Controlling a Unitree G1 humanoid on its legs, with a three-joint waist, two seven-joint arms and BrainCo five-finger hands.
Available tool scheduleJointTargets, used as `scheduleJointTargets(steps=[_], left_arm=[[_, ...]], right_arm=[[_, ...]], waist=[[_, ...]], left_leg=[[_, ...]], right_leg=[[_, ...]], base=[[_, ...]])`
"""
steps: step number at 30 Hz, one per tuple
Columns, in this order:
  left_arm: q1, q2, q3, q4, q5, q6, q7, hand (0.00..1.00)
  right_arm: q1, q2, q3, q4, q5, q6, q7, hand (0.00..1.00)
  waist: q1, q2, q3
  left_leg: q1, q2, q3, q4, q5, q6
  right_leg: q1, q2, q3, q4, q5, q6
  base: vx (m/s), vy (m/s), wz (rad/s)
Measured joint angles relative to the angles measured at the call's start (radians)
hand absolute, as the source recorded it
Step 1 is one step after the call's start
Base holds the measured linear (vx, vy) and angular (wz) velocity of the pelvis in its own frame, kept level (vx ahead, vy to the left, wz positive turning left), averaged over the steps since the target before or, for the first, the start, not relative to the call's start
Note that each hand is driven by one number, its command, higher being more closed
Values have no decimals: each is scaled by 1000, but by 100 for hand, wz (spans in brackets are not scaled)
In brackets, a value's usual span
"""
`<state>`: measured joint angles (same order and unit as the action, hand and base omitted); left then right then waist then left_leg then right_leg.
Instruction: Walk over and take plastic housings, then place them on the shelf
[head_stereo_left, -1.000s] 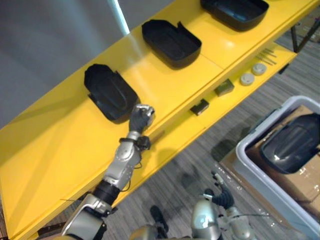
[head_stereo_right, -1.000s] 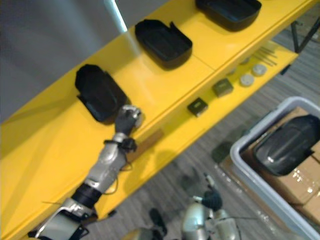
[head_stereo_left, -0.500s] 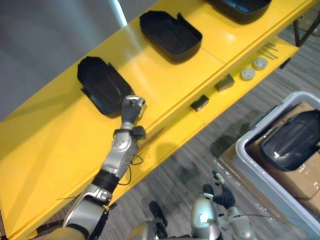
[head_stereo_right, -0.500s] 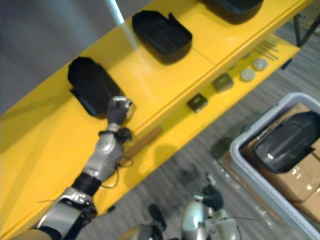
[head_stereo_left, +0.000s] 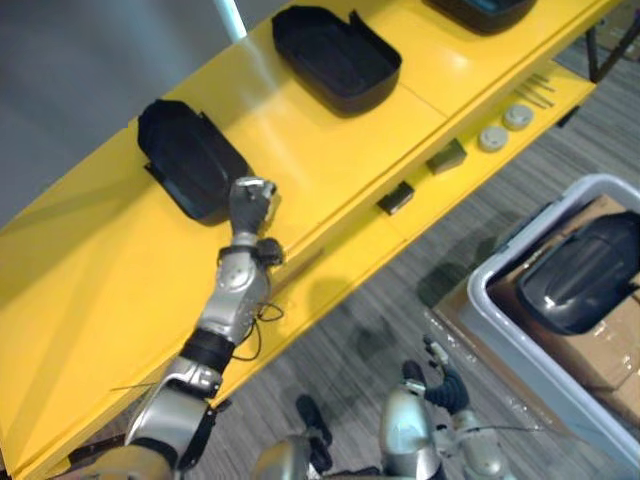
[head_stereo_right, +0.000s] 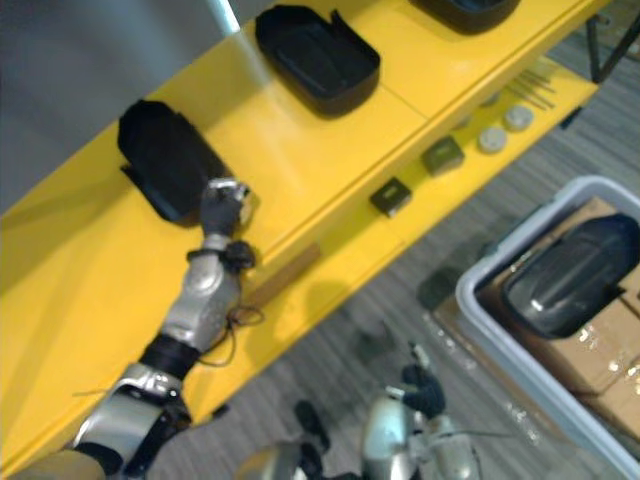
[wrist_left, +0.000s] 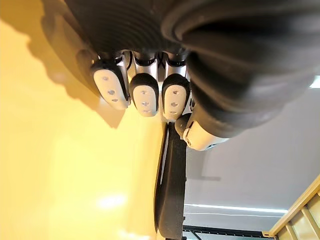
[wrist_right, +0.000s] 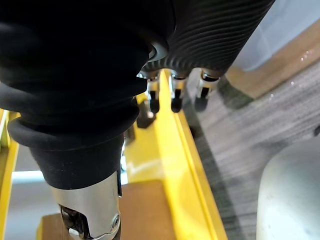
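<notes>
A grey wall (head_stereo_left: 80, 70) rose behind the yellow shelf (head_stereo_left: 90, 290); grey striped carpet (head_stereo_left: 360, 330) covered the floor below.

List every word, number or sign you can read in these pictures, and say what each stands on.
None can be read.
Boxes in the bin: pale marks, too blurred to read.
Housings and shelf: no print to be seen.
</notes>
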<state>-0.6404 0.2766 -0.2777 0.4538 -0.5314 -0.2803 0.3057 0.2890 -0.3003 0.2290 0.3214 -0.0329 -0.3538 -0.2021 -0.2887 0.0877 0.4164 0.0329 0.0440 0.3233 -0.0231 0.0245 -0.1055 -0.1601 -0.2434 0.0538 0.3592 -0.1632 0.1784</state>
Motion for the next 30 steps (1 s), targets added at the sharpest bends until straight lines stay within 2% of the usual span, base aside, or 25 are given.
scheduleJointTargets(steps=[10, 23, 27, 30], left_arm=[[-80, 35, 3, 8, 30, 19, 35, 100], [-110, 42, 20, 42, 29, 42, 42, 100], [-115, 50, 22, 47, 13, 25, 11, 100], [-116, 61, 20, 40, -24, -5, -46, 100]], right_arm=[[0, 0, 11, -29, 19, 0, -18, 0], [0, 2, 16, -33, 20, -2, -40, 0], [0, 4, 18, -33, 20, -2, -40, 0], [0, 6, 18, -33, 20, -2, -41, 0]], waist=[[1, -9, 39], [4, -11, 41], [5, -16, 44], [5, -17, 45]], left_leg=[[-32, 7, 7, 44, -21, 1], [-36, 19, 17, 68, -36, -1], [-38, 22, 16, 68, -36, -1], [-39, 22, 11, 67, -36, -1]], right_leg=[[-18, 1, 9, 3, 2, 1], [-18, 13, 24, 3, 5, 0], [-18, 16, 24, 1, 6, 0], [-15, 15, 17, 0, 6, 0]], base=[[-7, -4, -2], [-6, -6, -3], [0, 0, 0], [3, -13, 6]])
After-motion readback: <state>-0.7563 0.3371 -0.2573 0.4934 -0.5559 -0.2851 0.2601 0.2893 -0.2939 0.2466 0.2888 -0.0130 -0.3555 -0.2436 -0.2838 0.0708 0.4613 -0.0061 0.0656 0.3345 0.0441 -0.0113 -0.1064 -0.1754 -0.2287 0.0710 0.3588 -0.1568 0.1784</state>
